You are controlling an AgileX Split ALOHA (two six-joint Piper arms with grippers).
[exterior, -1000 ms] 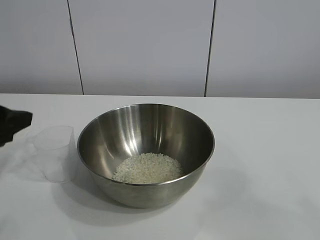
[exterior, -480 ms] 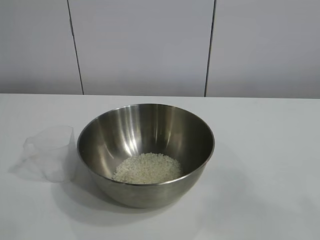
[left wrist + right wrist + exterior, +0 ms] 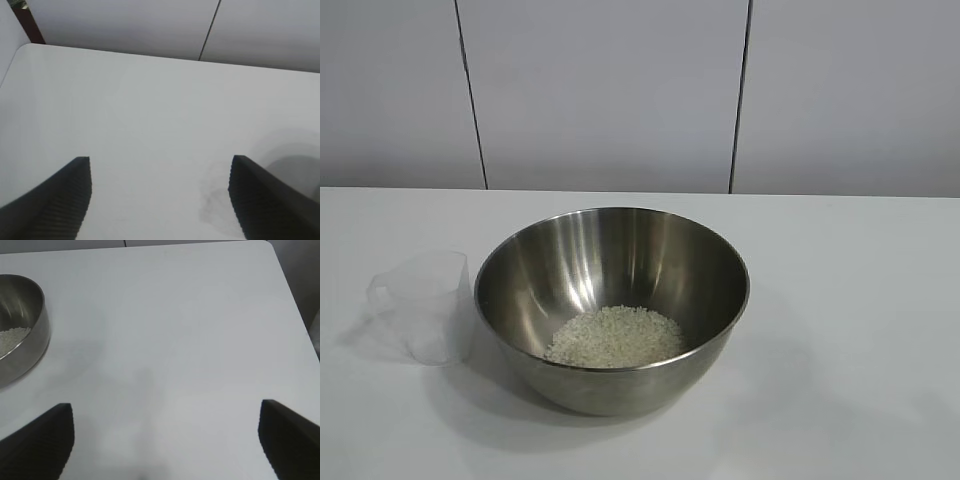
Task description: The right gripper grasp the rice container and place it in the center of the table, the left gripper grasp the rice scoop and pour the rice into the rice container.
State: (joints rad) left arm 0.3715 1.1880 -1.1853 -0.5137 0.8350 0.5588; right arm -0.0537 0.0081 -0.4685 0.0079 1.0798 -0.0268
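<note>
The rice container (image 3: 611, 300), a large shiny steel bowl, stands in the middle of the white table (image 3: 860, 300) with a pale heap of rice (image 3: 615, 337) in its bottom. Just left of it the rice scoop (image 3: 423, 305), a clear plastic cup, stands upright and looks empty. Neither arm shows in the exterior view. In the left wrist view my left gripper (image 3: 160, 165) is open over bare tabletop, holding nothing. My right gripper (image 3: 167, 412) is wide open over bare table, with the rice container (image 3: 22, 325) and its rice (image 3: 11, 338) off to one side.
A pale panelled wall (image 3: 610, 90) rises behind the table's far edge. A rounded table corner (image 3: 22, 47) and a dark upright post (image 3: 27, 22) show in the left wrist view. Another rounded table corner (image 3: 267, 245) shows in the right wrist view.
The left gripper, visible at the left edge of the exterior view one second ago beside the scoop, has withdrawn out of that view. Bowl, rice and scoop have not moved.
</note>
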